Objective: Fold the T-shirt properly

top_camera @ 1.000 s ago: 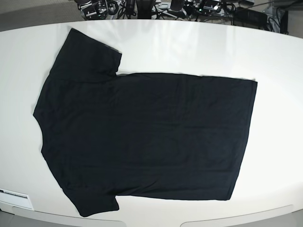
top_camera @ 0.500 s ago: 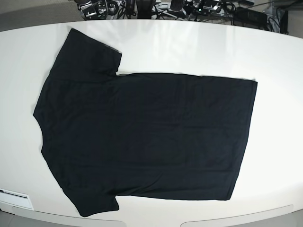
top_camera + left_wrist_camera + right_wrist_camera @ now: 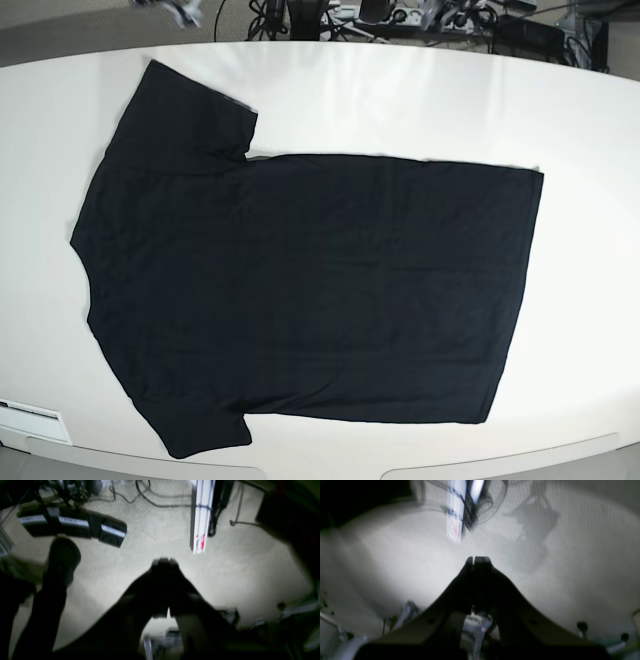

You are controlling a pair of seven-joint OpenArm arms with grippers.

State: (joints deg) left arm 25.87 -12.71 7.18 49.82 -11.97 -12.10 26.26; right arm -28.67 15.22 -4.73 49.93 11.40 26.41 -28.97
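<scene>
One white table bears the black T-shirt.

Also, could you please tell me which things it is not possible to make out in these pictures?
- T-shirt: its underside, in the base view, hidden by the upward-facing cloth.
- Left gripper: finger details, in the left wrist view, lost in dark shadow.
- Right gripper: the same, in the right wrist view.
- Both arms: mostly cut off by the base view's top edge, and blurred.
</scene>
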